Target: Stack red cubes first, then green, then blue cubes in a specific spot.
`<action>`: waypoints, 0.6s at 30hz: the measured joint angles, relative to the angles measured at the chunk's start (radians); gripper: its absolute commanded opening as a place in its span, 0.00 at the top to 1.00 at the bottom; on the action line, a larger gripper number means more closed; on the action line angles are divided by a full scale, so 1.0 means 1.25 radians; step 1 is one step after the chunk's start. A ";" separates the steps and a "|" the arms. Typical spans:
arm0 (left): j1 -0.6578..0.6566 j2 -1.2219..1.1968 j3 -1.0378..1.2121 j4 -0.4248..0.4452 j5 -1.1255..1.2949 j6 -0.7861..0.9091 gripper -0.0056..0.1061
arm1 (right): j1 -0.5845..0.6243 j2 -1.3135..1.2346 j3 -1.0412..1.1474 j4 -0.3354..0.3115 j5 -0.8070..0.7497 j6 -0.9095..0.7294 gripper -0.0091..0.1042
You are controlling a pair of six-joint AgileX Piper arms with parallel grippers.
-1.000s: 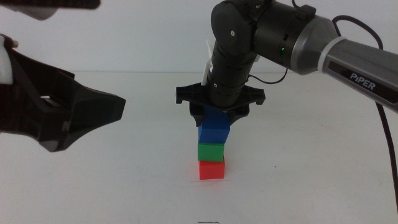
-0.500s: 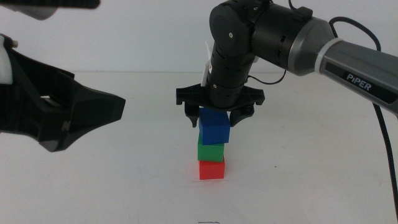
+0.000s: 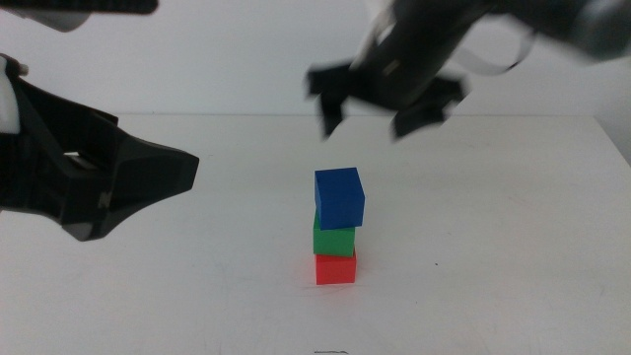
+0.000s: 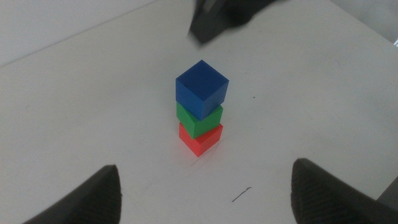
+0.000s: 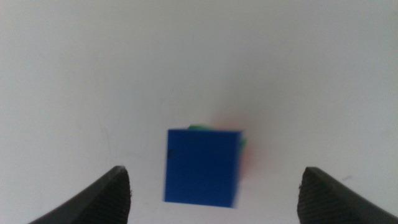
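1. Now the red cube [image 3: 335, 268] is sitting on the white tabletop [image 3: 513, 247], w/ the green cube [image 3: 333, 238] resting on it and the blue cube [image 3: 339, 197] topping the stack.
2. Blue cube is sitting turned a bit vs. the green one, overhanging slightly twd the right arm's side; green and red are lining up more squarely.
3. Right gripper [image 3: 380, 116] is hanging above the stack, blurred, well apart from the blue cube, jaws spread wide, holding nothing.
4. Right wrist view is looking straight down on the blue top face, w/ slivers of green and red peeking past its edges.
5. Left gripper [image 3: 148, 177] is waiting off to the left side, high above the table, apart from the stack; its jaws are spread wide in the left wrist view, nothing btwn them.
6. Tabletop is showing plain matte white, w/ a tiny dark mark [image 4: 241, 195] near the stack; a pale wall is running behind the table's far edge.
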 measured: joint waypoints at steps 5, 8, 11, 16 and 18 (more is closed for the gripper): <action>0.000 0.000 0.000 0.000 0.000 0.000 0.11 | -0.072 -0.153 0.103 -0.020 -0.018 -0.050 0.15; 0.000 0.000 0.000 0.000 0.000 0.000 0.11 | -0.136 -0.278 0.229 -0.010 -0.116 -0.079 0.15; 0.000 0.000 0.000 0.000 0.000 0.000 0.11 | -0.221 -0.407 0.379 0.006 -0.246 -0.129 0.15; 0.000 0.000 0.000 0.000 0.000 0.000 0.11 | -0.349 -0.576 0.600 0.023 -0.397 -0.246 0.15; 0.000 0.000 0.000 0.000 0.000 0.000 0.11 | -0.392 -0.622 0.659 0.032 -0.423 -0.291 0.15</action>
